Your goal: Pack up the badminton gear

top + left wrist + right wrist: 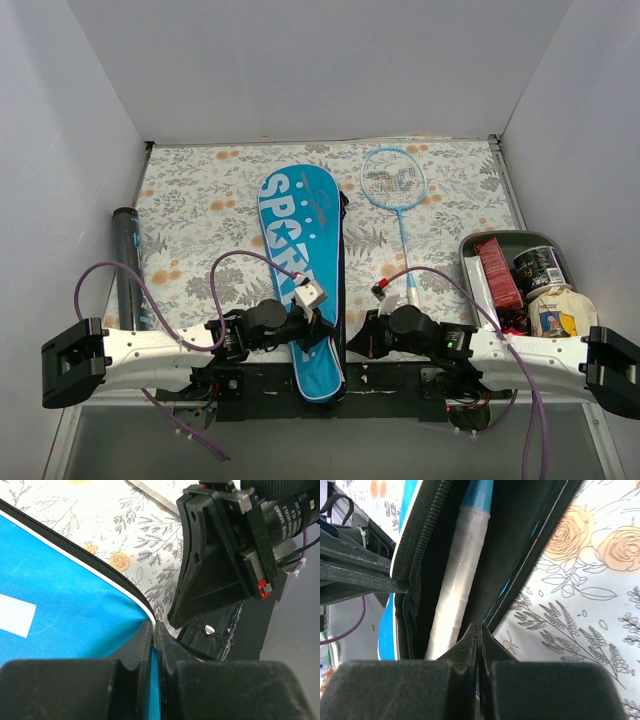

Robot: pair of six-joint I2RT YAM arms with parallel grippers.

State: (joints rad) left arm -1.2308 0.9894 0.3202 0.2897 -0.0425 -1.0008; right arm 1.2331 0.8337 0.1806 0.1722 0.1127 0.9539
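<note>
Bottom centre, top view: both grippers sit at the near end of the cover (300, 230), one on each side.

Left gripper (154, 630): fingers fully together, a strip of blue cover fabric pinched between them.

Right gripper (479, 630): fingers also together, apparently nipping the black lining at the edge of the lower flap. Contact is hard to confirm.

Cover mouth gapes, zipper (420, 555) undone. One racket handle (462, 580) lies inside, just left of the right fingertips.

Second racket (395, 180) lies bare on the cloth at upper centre-right, beside the cover. Tube (127, 265) lies at the left edge.

Judgement: the step is spreading the mouth for the second racket.
- Grip fabric only, clear of the handle.
- Draw the sides apart slowly and evenly so the cover does not slide or shed the packed racket.
</note>
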